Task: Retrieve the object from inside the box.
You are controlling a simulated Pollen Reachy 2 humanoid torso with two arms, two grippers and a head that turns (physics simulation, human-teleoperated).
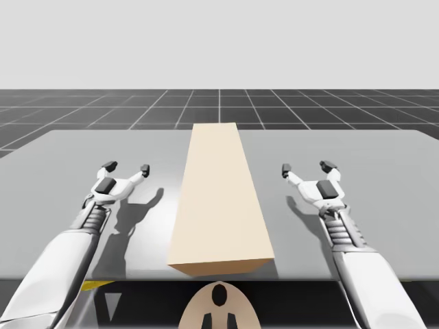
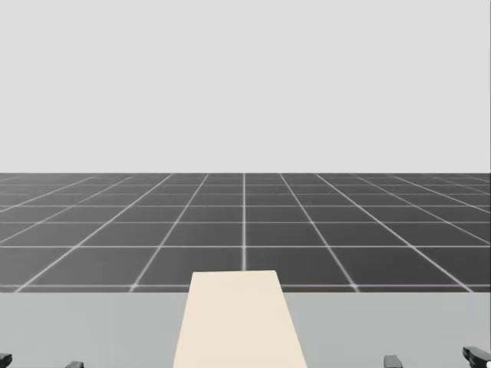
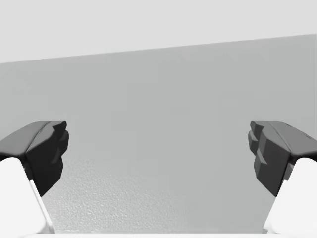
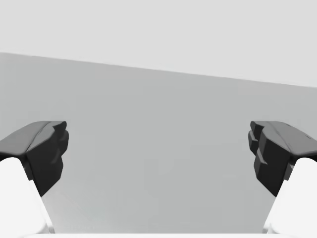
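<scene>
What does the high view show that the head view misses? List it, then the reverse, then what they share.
High view adds: the length of my left arm and right arm, jaws open on either side of the beige box and apart from it, plus the box's near end face.
Head view adds: nothing new, just a lower look along the box top toward the floor grid.
Shared: the box, the grey table, the grid, and dark fingertips.

My left arm (image 1: 58,264) and my right arm (image 1: 374,281) are showing smooth white shells narrowing into ribbed grey wrist collars. My left gripper (image 1: 127,169) and my right gripper (image 1: 306,171) are wearing white fingers tipped with blocky dark grey pads (image 3: 42,148).
</scene>
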